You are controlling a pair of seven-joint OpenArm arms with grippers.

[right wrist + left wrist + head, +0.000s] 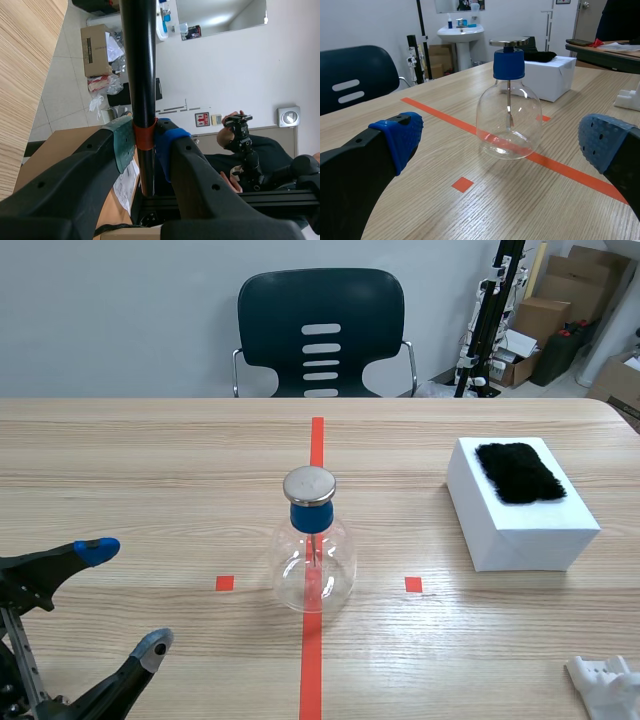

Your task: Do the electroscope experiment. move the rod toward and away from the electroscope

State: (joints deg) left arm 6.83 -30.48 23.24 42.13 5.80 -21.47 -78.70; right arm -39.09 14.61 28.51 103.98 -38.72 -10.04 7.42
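Note:
The electroscope (311, 543), a clear glass flask with a blue stopper and a round metal disc on top, stands on the red centre line of the table. My left gripper (126, 598) is open near the table's front left; in its wrist view the electroscope (509, 115) stands a short way ahead of the left gripper (500, 145), untouched. My right gripper (144, 145) is shut on a black rod (139, 60) at an orange-red band, held off the table with the room behind it. The right gripper does not show in the scene view.
A white box (520, 515) with a patch of black fur (518, 472) on top sits at the right. A small white object (606, 686) lies at the front right corner. A dark chair (320, 335) stands behind the table's far edge.

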